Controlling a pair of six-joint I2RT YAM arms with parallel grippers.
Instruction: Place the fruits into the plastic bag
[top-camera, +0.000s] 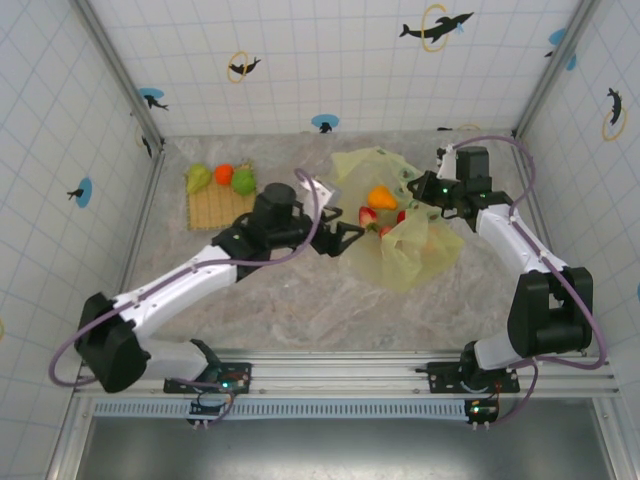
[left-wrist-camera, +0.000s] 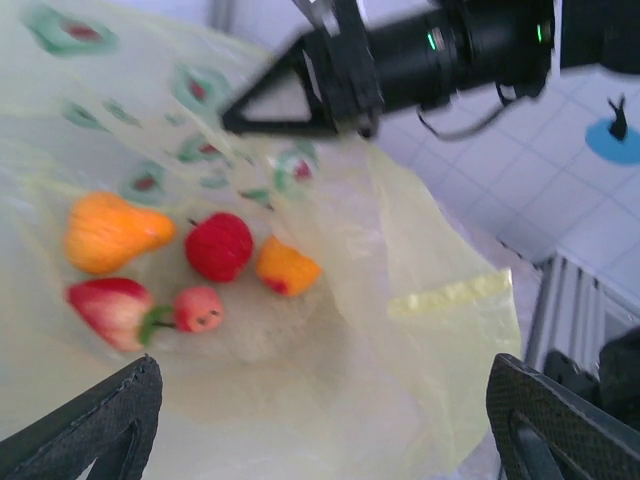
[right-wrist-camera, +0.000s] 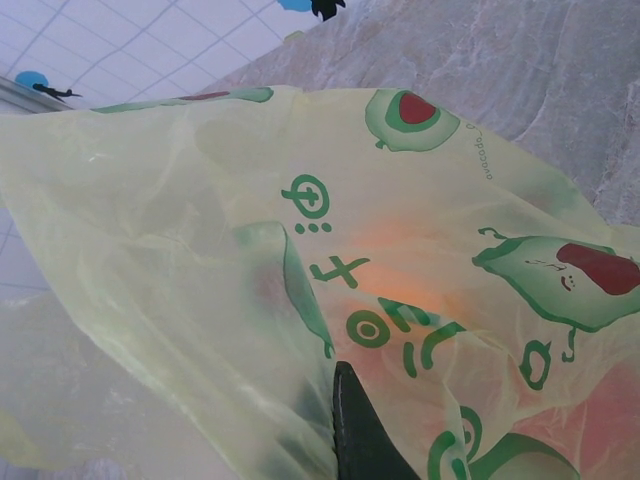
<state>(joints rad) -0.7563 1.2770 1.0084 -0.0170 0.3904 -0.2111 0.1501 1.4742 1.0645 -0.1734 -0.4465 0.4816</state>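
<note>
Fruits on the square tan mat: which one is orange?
The small round orange toy fruit, middle of the row on the tan woven mat; a yellow-green fruit and a bright green fruit flank it.

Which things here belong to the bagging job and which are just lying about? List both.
Job in hand:
- plastic bag
- five fruits inside it
- three fruits on the woven mat

Lying about:
- the woven mat itself
- dolphin stickers on the walls
</note>
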